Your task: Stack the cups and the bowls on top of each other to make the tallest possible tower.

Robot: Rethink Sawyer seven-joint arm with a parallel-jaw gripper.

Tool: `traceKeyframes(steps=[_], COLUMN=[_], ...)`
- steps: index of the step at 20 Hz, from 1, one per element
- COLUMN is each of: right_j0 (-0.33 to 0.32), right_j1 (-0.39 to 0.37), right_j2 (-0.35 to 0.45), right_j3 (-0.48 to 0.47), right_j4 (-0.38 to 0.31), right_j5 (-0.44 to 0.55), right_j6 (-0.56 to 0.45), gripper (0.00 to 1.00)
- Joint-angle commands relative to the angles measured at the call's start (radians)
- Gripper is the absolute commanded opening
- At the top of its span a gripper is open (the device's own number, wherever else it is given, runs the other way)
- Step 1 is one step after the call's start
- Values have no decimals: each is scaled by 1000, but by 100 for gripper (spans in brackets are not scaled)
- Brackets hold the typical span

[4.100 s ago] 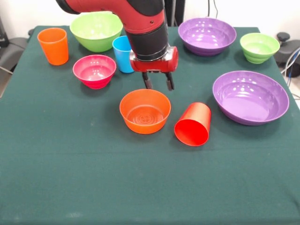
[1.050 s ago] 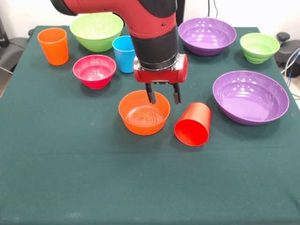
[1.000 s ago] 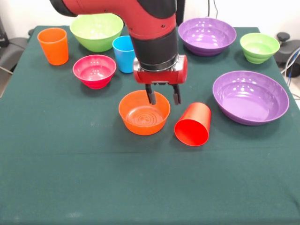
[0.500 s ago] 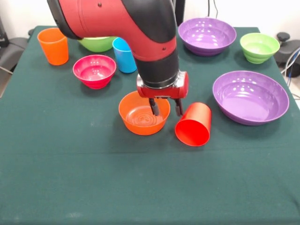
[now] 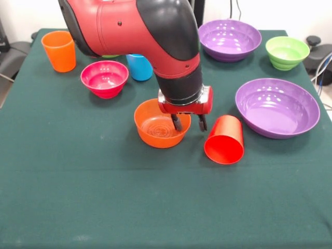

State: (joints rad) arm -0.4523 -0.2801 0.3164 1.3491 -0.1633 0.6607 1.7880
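My gripper (image 5: pixel 190 123) is open and low over the right rim of the orange bowl (image 5: pixel 155 129). One finger (image 5: pixel 177 122) is inside the bowl, the other outside the rim. A red cup (image 5: pixel 224 140) lies on its side just right of the gripper, mouth facing the camera. The orange cup (image 5: pixel 58 50) stands at the far left. The blue cup (image 5: pixel 139 67) is partly hidden behind the arm. The pink bowl (image 5: pixel 104 78), two purple bowls (image 5: pixel 229 39) (image 5: pixel 277 106) and the small green bowl (image 5: pixel 287 52) sit apart. The large lime bowl is hidden by the arm. No lime green cup shows.
The green cloth table (image 5: pixel 104 197) has open room across its near half. The arm (image 5: pixel 140 31) covers the far middle. Dark objects sit past the table's left edge (image 5: pixel 10 57) and right edge (image 5: pixel 317 52).
The arm has come down and forward, lowering the gripper onto the orange bowl's right rim. The red cup has shifted a little to the right, and the bowl has shifted slightly too.
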Motion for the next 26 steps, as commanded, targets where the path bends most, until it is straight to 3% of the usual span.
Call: traceKeyframes(steps=[1, 12, 13, 21, 26], right_j0=[30, 25, 25, 44, 29], right_j1=[59, 60, 61, 46, 56], right_j2=[4, 9, 8, -12, 6], right_j3=[-49, -55, -55, -55, -61], right_j4=[-84, -88, -86, -94, -97], right_j5=[-83, -82, -78, -93, -94], right_j6=[-17, -36, -32, -7, -46], gripper=[100, 100, 0, 0, 0])
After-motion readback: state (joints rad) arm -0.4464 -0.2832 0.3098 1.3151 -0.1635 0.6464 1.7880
